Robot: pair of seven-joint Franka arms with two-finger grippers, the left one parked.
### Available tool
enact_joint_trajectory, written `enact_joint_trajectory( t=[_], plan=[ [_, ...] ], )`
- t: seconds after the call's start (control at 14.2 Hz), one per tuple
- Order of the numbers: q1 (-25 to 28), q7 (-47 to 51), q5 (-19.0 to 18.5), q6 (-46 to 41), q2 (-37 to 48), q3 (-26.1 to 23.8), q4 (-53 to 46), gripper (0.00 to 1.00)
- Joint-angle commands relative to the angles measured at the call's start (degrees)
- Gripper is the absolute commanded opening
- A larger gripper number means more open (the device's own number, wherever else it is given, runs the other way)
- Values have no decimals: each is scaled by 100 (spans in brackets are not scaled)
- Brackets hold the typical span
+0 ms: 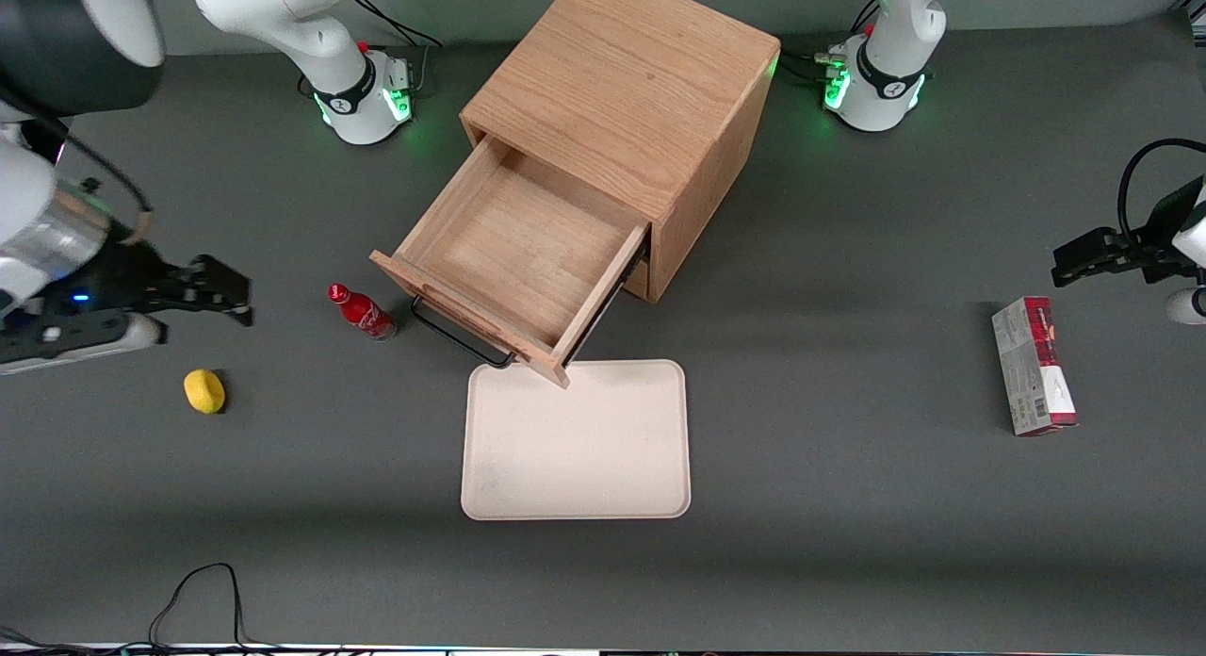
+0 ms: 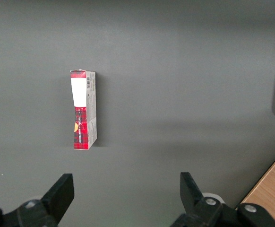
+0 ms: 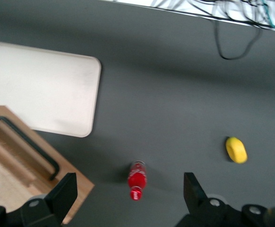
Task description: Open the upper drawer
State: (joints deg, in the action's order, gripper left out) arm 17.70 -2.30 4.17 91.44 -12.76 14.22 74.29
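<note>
The upper drawer point(image 1: 513, 251) of the oak cabinet point(image 1: 627, 81) stands pulled far out, its inside bare. Its dark bar handle point(image 1: 459, 336) hangs over the table just above the tray's edge; the handle point(image 3: 26, 146) and the drawer front point(image 3: 43, 175) also show in the right wrist view. My gripper point(image 1: 221, 293) is open and holds nothing. It hovers above the table toward the working arm's end, well apart from the handle, with a red bottle between it and the drawer. Its fingers point(image 3: 64, 191) stand wide apart short of the bottle point(image 3: 137, 180).
A red bottle point(image 1: 362, 312) stands beside the drawer front. A yellow lemon-like object point(image 1: 204, 390) lies nearer the front camera than my gripper. A white tray point(image 1: 577, 441) lies in front of the drawer. A red and white box point(image 1: 1034, 366) lies toward the parked arm's end.
</note>
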Motion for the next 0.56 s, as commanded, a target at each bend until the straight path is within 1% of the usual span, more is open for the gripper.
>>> enact_joint_trajectory(
  t=[0.0, 0.14, 0.21, 0.42, 0.49],
  plan=[
    [-949, 142, -13, 409, 852, -699, 1093, 100],
    [-1513, 90, -13, 445, 1073, -1104, 1333, 100],
    [-1680, 80, -22, 436, 1082, -1245, 1342, 100],
    [-1752, 80, -136, 375, 1056, -1273, 1325, 100],
    [-1744, 89, -293, 366, 1030, -1264, 1333, 100]
  ],
)
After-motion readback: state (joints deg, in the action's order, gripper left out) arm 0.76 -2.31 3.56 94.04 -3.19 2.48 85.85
